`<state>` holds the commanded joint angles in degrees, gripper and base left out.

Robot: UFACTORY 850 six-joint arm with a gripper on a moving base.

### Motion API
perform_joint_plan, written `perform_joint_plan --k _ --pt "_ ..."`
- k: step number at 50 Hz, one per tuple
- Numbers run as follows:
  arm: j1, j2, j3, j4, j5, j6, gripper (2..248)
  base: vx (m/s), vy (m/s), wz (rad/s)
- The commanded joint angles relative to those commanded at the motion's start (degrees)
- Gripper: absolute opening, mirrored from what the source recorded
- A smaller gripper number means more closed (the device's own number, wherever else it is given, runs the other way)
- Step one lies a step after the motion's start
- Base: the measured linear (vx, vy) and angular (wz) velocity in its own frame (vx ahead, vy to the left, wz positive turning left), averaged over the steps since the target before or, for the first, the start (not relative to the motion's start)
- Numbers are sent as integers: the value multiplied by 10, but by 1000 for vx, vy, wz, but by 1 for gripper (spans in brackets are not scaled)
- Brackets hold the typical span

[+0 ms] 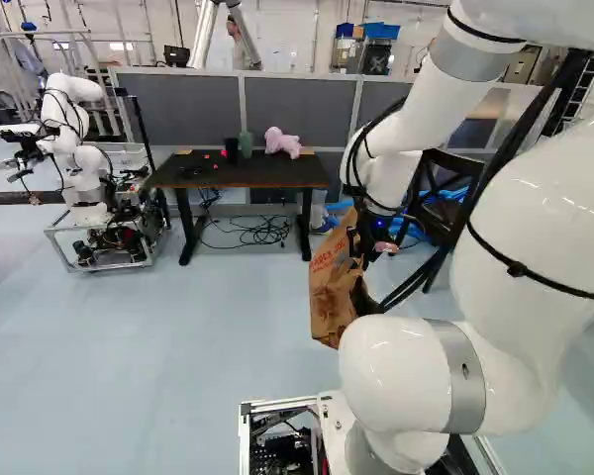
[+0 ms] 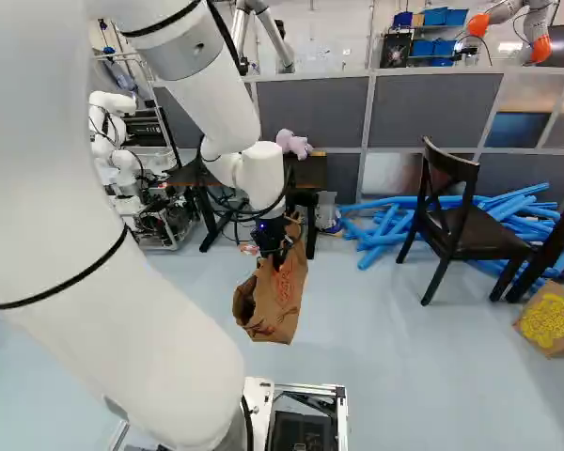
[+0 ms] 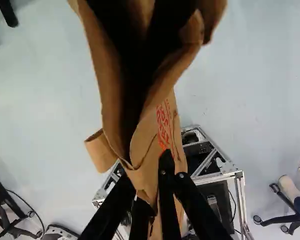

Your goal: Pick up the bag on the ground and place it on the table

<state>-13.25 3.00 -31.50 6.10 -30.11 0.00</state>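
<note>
Pale-floored workshop, brown paper bag (image 2: 280, 299) in the grip, short of the dark table (image 1: 267, 177)

Grey partitions (image 1: 292, 102) stand behind the table, on a pale blue floor (image 1: 178, 366). Beyond the table and the partitions, blue bins (image 2: 434, 17) sit on shelving. On the table, a pink stuffed toy (image 1: 282, 142) lies towards the right end, with a green item (image 1: 246, 144) and a black container (image 1: 231, 150) upright beside it. Black cables (image 1: 262, 231) are tangled on the floor under and just in front of the table.

To the left of the table is another robot (image 1: 82, 148), a white arm on a wheeled frame. To the right of the table are blue tubes (image 2: 390, 221) in a loose heap, a dark wooden chair (image 2: 461, 221) and, farther off, a cardboard box (image 2: 552, 319) with yellow marking.

The bag is on the near side of the table, between it and the base, and is not on the tabletop. The gripper (image 2: 276, 250) is closed on the bag: in the wrist view its fingers pinch the paper from both sides, close to the rim. The bag's mouth gapes ahead of the gripper, one folded flap sticks out at the side, and red lettering shows on a panel. I cannot tell whether the bag's lower end touches the floor.
</note>
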Motion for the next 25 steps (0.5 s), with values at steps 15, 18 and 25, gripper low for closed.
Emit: perform_joint_plan --k 15,18,25 --pt "-4 22 -13 0 -32 0 21 0 0 0" --pt "-4 26 -16 0 -39 0 21 0 0 0" --pt "-6 35 -24 0 -54 0 21 0 0 0"
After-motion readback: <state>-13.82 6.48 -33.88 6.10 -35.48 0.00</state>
